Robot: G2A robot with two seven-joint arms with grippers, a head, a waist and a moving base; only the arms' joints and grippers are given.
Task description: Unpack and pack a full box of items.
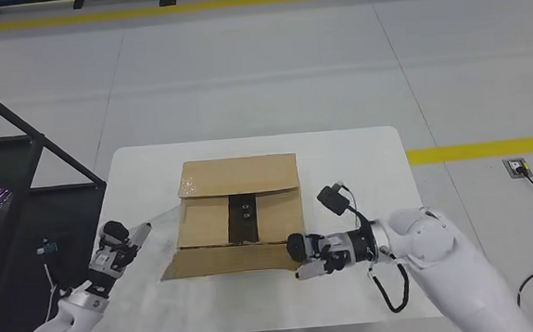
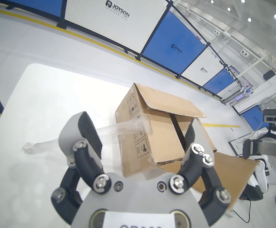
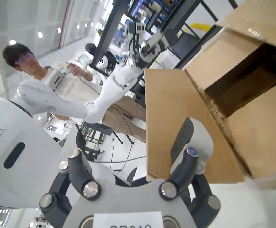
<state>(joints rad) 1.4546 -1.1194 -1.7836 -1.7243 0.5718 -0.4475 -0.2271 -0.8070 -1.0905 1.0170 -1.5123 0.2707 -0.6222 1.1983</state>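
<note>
Nearest, over the near left part of the tabletop (image 1: 359, 159): left pincer (image 1: 134, 236), released and empty, aimed at the left side of the box (image 1: 240, 182) but well apart from it. Probably moving in toward that side. Between the two, a loose strip of clear tape (image 2: 127, 127), one end stuck at the box's upper left edge, the other trailing onto the tabletop; apt to snag on a flap.

Next, at the box's near right corner: right pincer (image 1: 303, 256), spread wide, fingers (image 3: 189, 138) astride the free edge of the near flap (image 1: 227, 260) without clamping it. Placed so, seemingly, to take or press that flap.

Near flap standing up, tilted outward, baring the opening.

Farther on, mid-tabletop: the box itself, upright, far flap tilted partly over the top, inner flaps almost meeting around a dark slot. Dark items (image 1: 243, 214) in the slot, too dim to name.

Judged: opening stage, nothing yet unpacked.
</note>
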